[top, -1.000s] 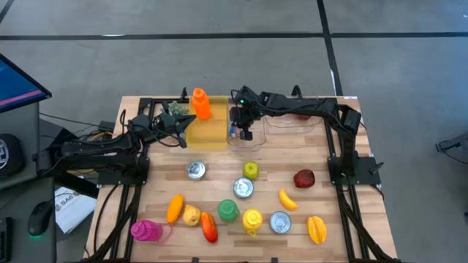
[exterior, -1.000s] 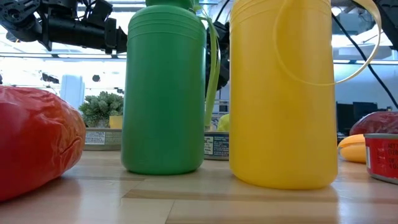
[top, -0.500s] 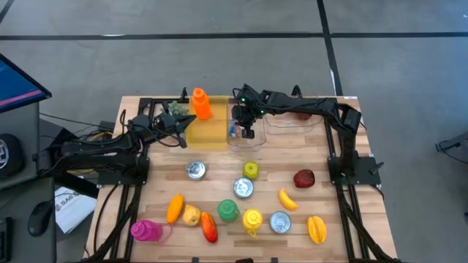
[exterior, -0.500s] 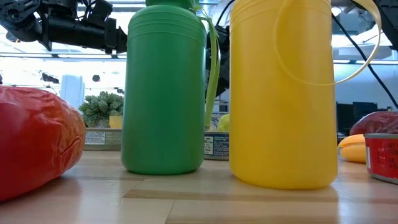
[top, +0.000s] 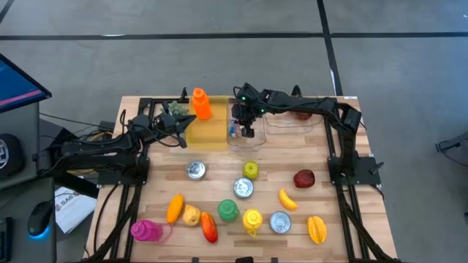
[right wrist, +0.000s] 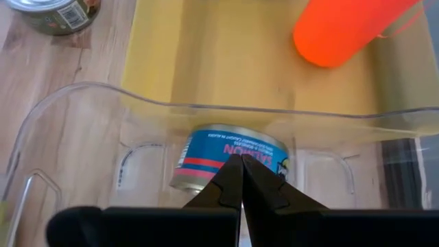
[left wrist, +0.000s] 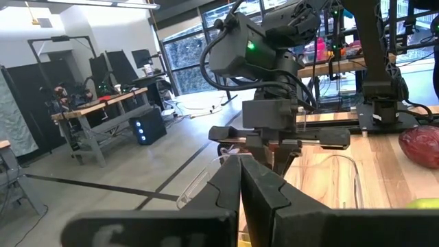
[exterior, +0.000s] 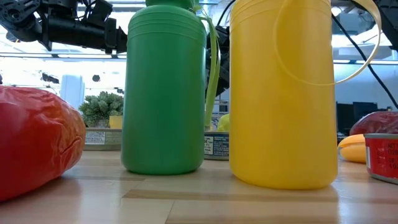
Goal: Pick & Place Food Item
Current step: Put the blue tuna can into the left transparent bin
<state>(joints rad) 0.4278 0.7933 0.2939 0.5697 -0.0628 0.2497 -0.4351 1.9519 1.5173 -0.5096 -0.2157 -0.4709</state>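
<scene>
Here's the right gripper (top: 247, 131) hanging over the clear plastic bin (right wrist: 82, 116) at the far side of the slatted wooden table (top: 351, 245), its two dark wedge fingers (right wrist: 230, 185) pressed flat together with nothing between them. Right beneath those tips, inside the see-through bin with its rounded glossy wall, lies a squat round salmon can (right wrist: 230, 165), blue and red label, tilted on its side. Just beside that sits the yellow bin (top: 207, 130), matte and boxy, with a smooth orange bottle (top: 200, 104) standing in it. Over on the other side, the left gripper (top: 181, 131) waits by the yellow bin's edge, fingers (left wrist: 240, 192) closed tight and empty too. Across the near half of the table: shiny metal cans (top: 243, 188), a crinkly red pepper (exterior: 37, 143), a ribbed green bottle (exterior: 165, 93) and a yellow bottle (exterior: 283, 93) standing upright side by side, a curved banana (top: 287, 199).
</scene>
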